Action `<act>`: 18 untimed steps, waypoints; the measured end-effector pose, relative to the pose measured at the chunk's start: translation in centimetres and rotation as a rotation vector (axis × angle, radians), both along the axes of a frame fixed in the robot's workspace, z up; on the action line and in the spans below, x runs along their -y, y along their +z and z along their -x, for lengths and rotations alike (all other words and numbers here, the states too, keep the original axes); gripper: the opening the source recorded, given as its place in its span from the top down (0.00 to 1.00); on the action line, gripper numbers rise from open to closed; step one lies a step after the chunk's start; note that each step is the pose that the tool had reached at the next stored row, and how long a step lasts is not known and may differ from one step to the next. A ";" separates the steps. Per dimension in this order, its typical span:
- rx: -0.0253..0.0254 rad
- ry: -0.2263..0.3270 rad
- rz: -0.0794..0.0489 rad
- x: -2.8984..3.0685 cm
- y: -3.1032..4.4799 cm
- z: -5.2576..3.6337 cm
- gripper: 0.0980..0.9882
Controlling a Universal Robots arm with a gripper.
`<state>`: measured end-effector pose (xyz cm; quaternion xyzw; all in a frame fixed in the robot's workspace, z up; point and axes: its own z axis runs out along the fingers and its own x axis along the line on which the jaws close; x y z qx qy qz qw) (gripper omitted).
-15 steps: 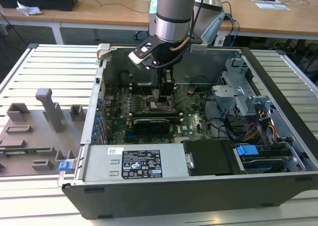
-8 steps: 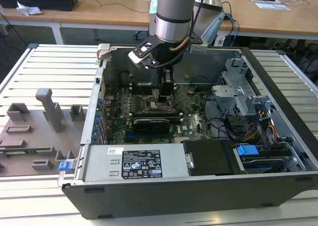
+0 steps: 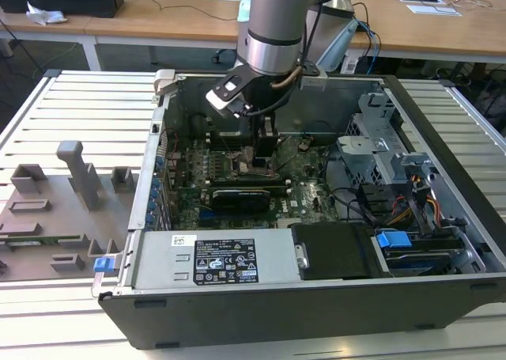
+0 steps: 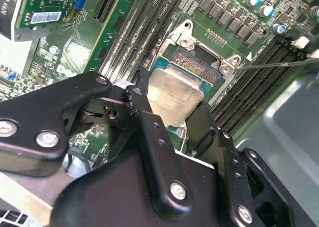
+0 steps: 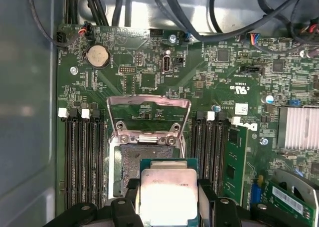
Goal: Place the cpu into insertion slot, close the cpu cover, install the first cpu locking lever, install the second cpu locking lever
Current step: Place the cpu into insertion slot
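Pale slatted metal table [image 3: 71, 107] carrying an open computer case [image 3: 316, 301], laid flat with the motherboard [image 3: 308, 178] facing up. Near the table's edge at the exterior view's left, a group of grey plastic fixtures [image 3: 55, 206]. Beyond the table's far edge, wooden desks [image 3: 158, 20] with papers and cables. Inside the case, along its near wall, a silver power supply [image 3: 213, 257] bearing a label.

From the exterior view: robot arm [image 3: 273, 28] reaching straight down into the middle of the case, gripper [image 3: 265, 150] low over the motherboard.

From the first wrist view: the cpu [image 5: 168, 194], silvery top up, pinched at two opposite edges between the black fingers [image 5: 128, 192]. Held over the near edge of the insertion slot [image 5: 130, 159], covering part of the dark pin field; contact with the slot impossible to judge. The cpu cover [image 5: 148, 110] swung up and open at the slot's far edge. Long memory slots [image 5: 82, 152] flanking the slot on both sides, and a round coin battery [image 5: 98, 56] toward a far corner of the board.

From the second wrist view: the same grip seen from the side, plus a thin metal rod [image 4: 279, 64] running outward from one corner of the slot's rim, across the memory slots.
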<state>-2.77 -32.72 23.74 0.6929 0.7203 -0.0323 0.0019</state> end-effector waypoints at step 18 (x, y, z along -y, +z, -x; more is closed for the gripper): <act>-0.0001 0.000 -0.001 -0.77 -1.92 -0.14 0.50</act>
